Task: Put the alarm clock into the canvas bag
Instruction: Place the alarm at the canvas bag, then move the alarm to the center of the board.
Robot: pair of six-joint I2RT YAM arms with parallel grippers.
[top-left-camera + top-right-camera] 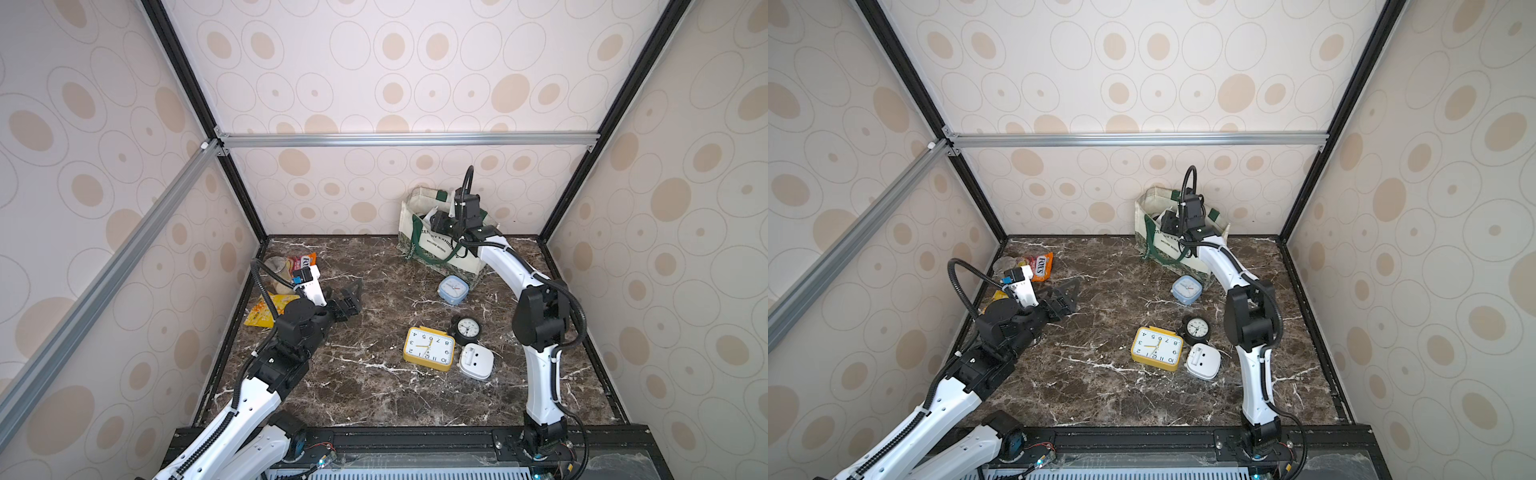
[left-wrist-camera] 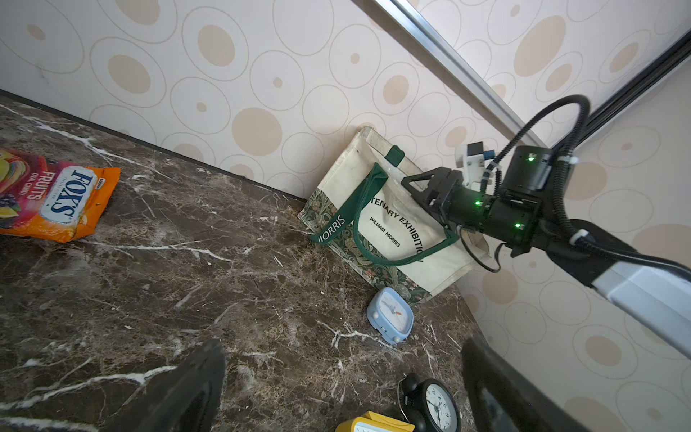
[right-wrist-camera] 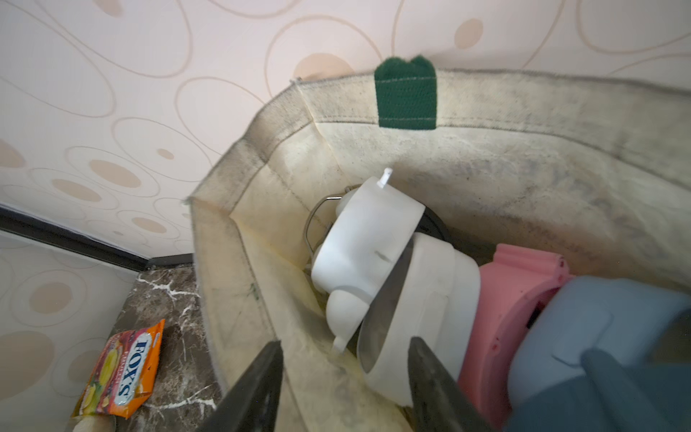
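Note:
The cream canvas bag (image 1: 419,232) (image 1: 1156,243) with green handles stands open at the back wall. My right gripper (image 1: 436,222) (image 3: 346,340) hangs over its mouth, jaws apart and gripping nothing. Inside the bag lie a white alarm clock (image 3: 366,247), a second white one (image 3: 422,299), a pink one (image 3: 512,299) and a blue-grey one (image 3: 598,336). On the table are a blue alarm clock (image 1: 453,289) (image 2: 390,314), a yellow one (image 1: 429,348), a black one (image 1: 467,329) and a white one (image 1: 476,361). My left gripper (image 1: 351,299) (image 2: 342,346) is open at the left, holding nothing.
An orange candy packet (image 1: 301,262) (image 2: 60,194), a yellow packet (image 1: 266,309) and a clear container (image 1: 278,270) lie by the left wall. Patterned walls close in the marble table (image 1: 365,374) on three sides.

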